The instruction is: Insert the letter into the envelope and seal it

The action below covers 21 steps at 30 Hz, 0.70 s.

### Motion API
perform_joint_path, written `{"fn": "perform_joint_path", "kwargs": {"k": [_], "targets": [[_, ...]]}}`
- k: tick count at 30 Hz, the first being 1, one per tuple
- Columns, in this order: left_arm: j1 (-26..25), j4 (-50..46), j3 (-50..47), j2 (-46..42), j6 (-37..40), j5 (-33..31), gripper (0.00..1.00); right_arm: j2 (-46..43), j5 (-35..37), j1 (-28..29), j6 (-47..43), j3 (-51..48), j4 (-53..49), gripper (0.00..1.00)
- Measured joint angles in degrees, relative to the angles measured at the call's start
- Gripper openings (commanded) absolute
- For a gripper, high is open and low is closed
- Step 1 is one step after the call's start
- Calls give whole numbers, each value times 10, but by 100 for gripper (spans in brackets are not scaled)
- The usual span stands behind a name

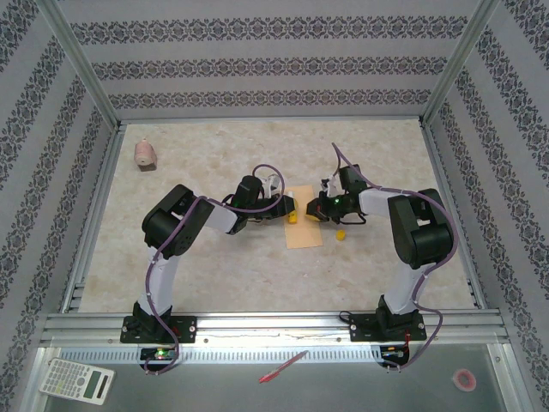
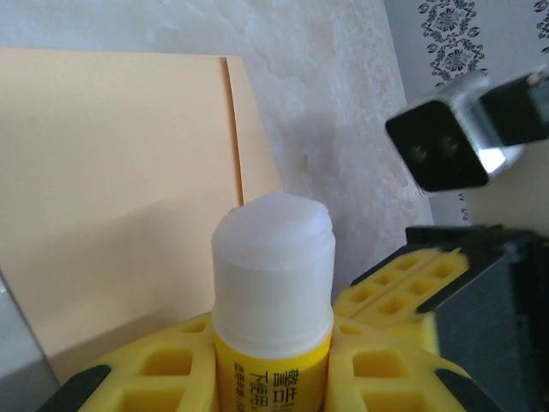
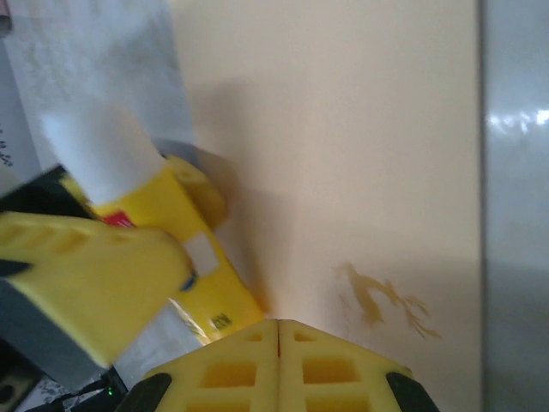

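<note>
Out on the table, the left gripper clamps an uncapped glue stick just over the flat envelope; beyond, the right gripper, closed empty, moves over it. Pressed hard, that tall glue may smear or snap.

Noted yellow fingers with dark parts behind the tips on the left gripper. Between them, found a glue stick: yellow body, white top. Beneath, recorded a plain light-orange envelope, brownish smear beside the right gripper. Around, logged beige marbled table; beyond, pale walls banded with dark floral print.
</note>
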Motion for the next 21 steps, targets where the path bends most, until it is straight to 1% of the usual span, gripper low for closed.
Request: {"fn": "perform_joint_path", "kwargs": {"k": [5,12,21], "targets": [[0,0,0,0,0,0,1,5,0,1,7,23,9,0],[0,0,0,0,0,0,1,59,0,12,11,28,16,0],[0,-2,0,-1,0,0,1,62,-4,11,11,25,23,0]]}}
